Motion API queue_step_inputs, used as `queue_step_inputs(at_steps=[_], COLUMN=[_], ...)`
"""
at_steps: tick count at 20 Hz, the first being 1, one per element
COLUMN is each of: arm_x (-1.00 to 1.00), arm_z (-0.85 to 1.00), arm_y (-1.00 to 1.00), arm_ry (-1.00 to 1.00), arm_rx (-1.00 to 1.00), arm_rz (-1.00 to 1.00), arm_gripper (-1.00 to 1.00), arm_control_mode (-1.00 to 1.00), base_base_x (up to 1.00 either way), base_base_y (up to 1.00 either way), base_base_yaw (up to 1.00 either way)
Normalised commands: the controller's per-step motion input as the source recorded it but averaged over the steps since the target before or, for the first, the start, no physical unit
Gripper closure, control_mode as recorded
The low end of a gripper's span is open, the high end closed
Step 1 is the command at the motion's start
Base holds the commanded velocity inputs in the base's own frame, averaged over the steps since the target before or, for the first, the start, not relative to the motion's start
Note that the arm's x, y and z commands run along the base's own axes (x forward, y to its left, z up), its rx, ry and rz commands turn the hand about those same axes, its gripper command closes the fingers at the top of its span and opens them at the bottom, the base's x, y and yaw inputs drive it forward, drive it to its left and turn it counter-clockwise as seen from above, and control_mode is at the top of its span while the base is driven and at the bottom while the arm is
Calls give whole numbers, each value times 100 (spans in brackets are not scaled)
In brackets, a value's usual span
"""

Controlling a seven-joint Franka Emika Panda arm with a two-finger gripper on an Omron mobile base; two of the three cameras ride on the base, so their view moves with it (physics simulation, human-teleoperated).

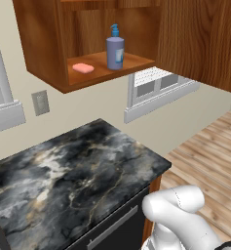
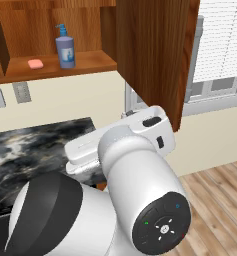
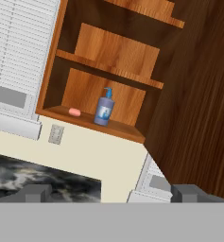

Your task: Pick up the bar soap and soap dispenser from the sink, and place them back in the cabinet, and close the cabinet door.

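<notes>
the reddish-brown wooden wall cabinet (image 1: 48, 68) hangs open, its plain bottom shelf holding two things. its one raised-panel wooden door (image 2: 155, 55) stands swung out to the right. one blue-purple cylindrical soap dispenser (image 1: 115, 51) stands upright on the shelf, pump spout aimed left. one flat salmon-pink bar soap (image 1: 83, 68) lies left of it, apart, long axis along the shelf front. the two-finger gripper (image 3: 114, 191) stands wide, holding nothing.

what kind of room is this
Most likely a kitchen: a dark marbled counter runs along the wall under an open wooden wall cabinet holding a soap dispenser and bar soap, with blinded windows and a wood-plank floor.
</notes>
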Motion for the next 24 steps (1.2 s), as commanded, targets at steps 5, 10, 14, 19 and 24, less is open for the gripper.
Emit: queue_step_inputs(at_steps=[5,10,14,19,24], arm_x=[-4,0,0,3,19], arm_z=[0,0,-1,-9,-4], arm_y=[-37,-37,-34,-19,-25], arm_ry=[-9,-7,-4,-2,-2], arm_rx=[0,0,0,0,1], arm_rz=[0,0,0,1,2], arm_gripper=[-100,-100,-100,-100,-100], arm_control_mode=[-100,-100,-100,-100,-100], base_base_x=[0,0,0,0,0], base_base_y=[0,0,0,0,0], base_base_yaw=[0,0,0,0,0])
